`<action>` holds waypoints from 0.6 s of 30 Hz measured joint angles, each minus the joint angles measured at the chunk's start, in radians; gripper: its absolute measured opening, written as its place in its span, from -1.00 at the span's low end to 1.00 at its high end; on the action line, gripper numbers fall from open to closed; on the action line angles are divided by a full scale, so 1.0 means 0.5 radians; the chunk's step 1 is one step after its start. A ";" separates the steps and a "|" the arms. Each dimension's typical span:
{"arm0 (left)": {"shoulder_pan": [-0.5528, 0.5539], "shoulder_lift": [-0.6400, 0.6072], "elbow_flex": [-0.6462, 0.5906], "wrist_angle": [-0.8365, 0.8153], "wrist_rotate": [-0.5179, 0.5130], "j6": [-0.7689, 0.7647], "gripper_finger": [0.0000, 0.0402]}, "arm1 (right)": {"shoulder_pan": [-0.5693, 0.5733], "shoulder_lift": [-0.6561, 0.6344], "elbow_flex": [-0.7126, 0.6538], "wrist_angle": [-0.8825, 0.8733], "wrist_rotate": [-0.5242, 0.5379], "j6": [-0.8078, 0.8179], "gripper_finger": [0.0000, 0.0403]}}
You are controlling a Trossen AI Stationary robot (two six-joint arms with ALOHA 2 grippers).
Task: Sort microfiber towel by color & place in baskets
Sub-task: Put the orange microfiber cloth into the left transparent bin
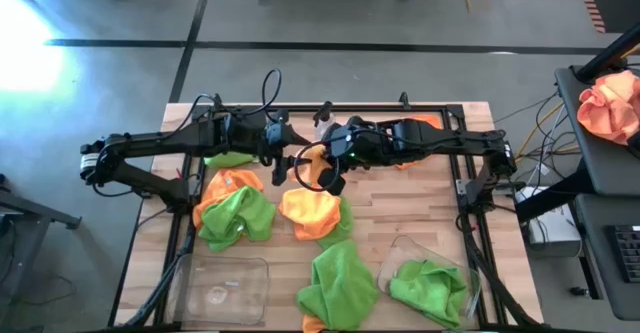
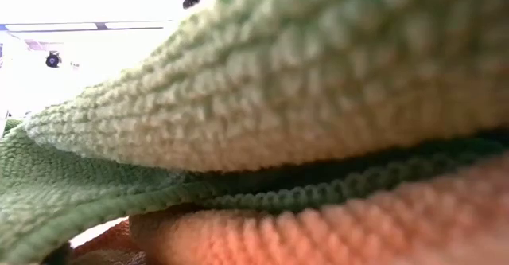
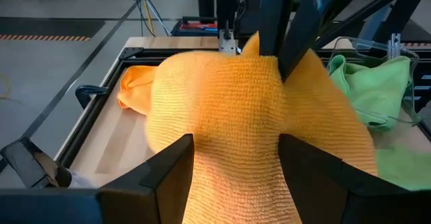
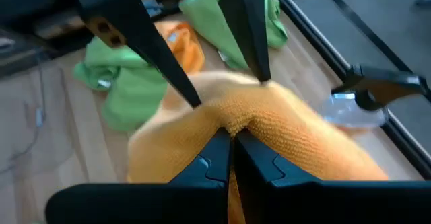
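Note:
My right gripper (image 4: 233,135) is shut on an orange microfiber towel (image 3: 236,116) above the middle of the table. My left gripper (image 3: 236,143) faces it, open, one finger on each side of the hanging towel. Loose green towels (image 1: 240,215) (image 1: 340,283) and another orange towel (image 1: 225,185) lie on the wood. The right basket (image 1: 400,245) at the near right holds a green towel (image 1: 430,288). The left basket (image 1: 190,273) stands at the near left. In the low view, a green towel (image 2: 302,74) and an orange one (image 2: 358,225) fill the picture. My right gripper pinches a bunched ridge (image 4: 237,120) at the top of the orange towel between its two shut fingers. The fingers slant down from above. The towel hangs below them and spreads out. My left gripper's open fingers (image 3: 168,173) stand beside the cloth; I cannot tell whether they touch it.
A black metal frame (image 1: 470,188) runs round the wooden table. A further orange towel (image 1: 425,123) lies under the right arm and a green one (image 1: 230,159) under the left arm. A peach cloth bundle (image 1: 610,108) sits off the table at the right.

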State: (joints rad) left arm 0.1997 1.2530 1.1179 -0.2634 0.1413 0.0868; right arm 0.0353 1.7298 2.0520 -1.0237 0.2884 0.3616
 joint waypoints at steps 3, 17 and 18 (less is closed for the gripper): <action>0.000 0.000 0.000 0.001 0.001 -0.023 0.00 | -0.001 0.000 0.001 0.079 0.000 -0.039 -0.95; 0.000 0.000 0.000 0.003 0.001 -0.044 -0.12 | -0.001 0.000 0.001 0.130 0.001 -0.063 -0.95; 0.000 0.000 0.000 0.003 0.001 -0.044 -0.16 | -0.001 0.000 0.001 0.130 0.001 -0.062 -0.95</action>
State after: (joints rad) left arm 0.1997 1.2530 1.1179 -0.2619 0.1417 0.0650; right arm 0.0349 1.7298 2.0525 -0.9585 0.2890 0.3305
